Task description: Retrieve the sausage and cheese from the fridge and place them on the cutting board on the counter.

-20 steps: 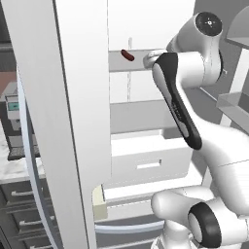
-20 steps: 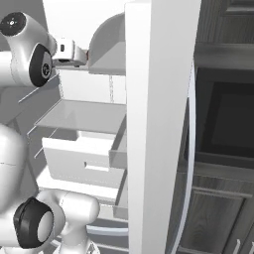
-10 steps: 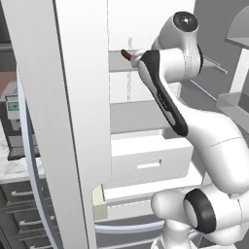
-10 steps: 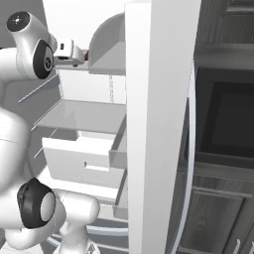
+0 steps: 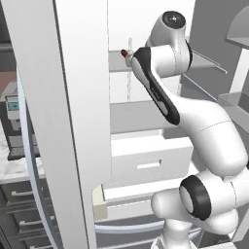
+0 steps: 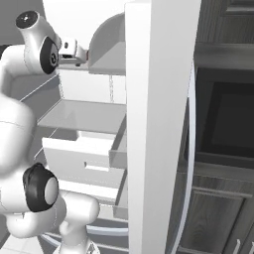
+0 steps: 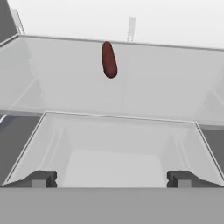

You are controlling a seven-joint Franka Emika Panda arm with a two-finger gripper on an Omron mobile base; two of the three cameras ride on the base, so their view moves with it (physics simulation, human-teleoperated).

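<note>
Sausage on fridge shelf

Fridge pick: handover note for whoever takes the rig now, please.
Gripper: open, holding nothing, inside the tall white fridge, pointed at an inner shelf.
Sausage: the short dark reddish-brown link lies on that white shelf ahead of the gripper, not touched yet.
Cheese: the pale yellow block low in the fridge; cutting board: not located from these views.
Done: fridge door open, arm reaching in at shelf height.
Left: grasp the sausage, carry it to the board, then move the cheese.
</note>
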